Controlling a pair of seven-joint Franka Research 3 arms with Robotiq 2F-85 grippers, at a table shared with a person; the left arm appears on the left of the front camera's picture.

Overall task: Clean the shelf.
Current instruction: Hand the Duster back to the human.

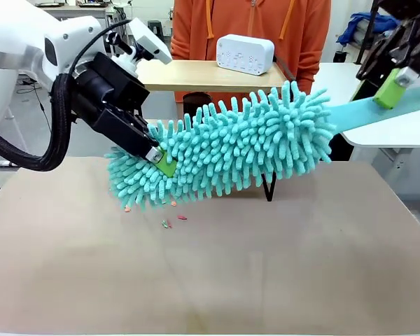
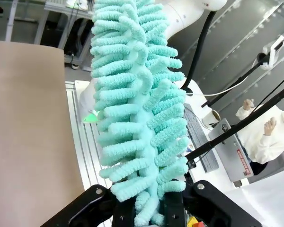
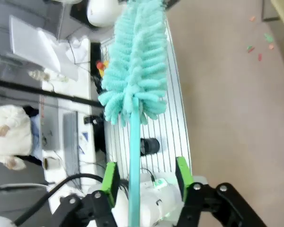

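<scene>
Front view: the left end effector [image 1: 161, 162] — black, with green pads — was clamped on the tip of a long turquoise chenille duster [image 1: 231, 147], its fluffy head slanting up from lower left to upper right above the brown-topped desk [image 1: 217, 273]. The duster's flat turquoise handle [image 1: 367, 112] ran on toward the upper right, where the right end effector [image 1: 392, 87] stood about it; one green pad [image 1: 388, 89] lay against the handle's upper edge.

Behind the duster head stood the shelf [image 1: 210, 75] — a small rack with a light wooden top board and thin black legs, one leg [image 1: 269, 187] showing under the head; its lower tier was hidden. On the top board rested a white rounded box [image 1: 245, 54] with a dotted face. A person in an orange hooded top [image 1: 252, 24] stood just beyond the shelf. A few small red and green scraps [image 1: 173, 220] lay on the desk below the duster's lower end.

Left wrist view: the black fingers [image 2: 85, 208] were closed together on the base of the chenille strands [image 2: 137, 113], which rose up the picture's middle.

Right wrist view: the two green-padded fingers [image 3: 109, 182] stood apart on either side of the thin handle [image 3: 134, 161], each with a visible gap to it; the fluffy head [image 3: 135, 61] lay farther off, and coloured scraps [image 3: 260, 45] dotted the desk surface at upper right.
</scene>
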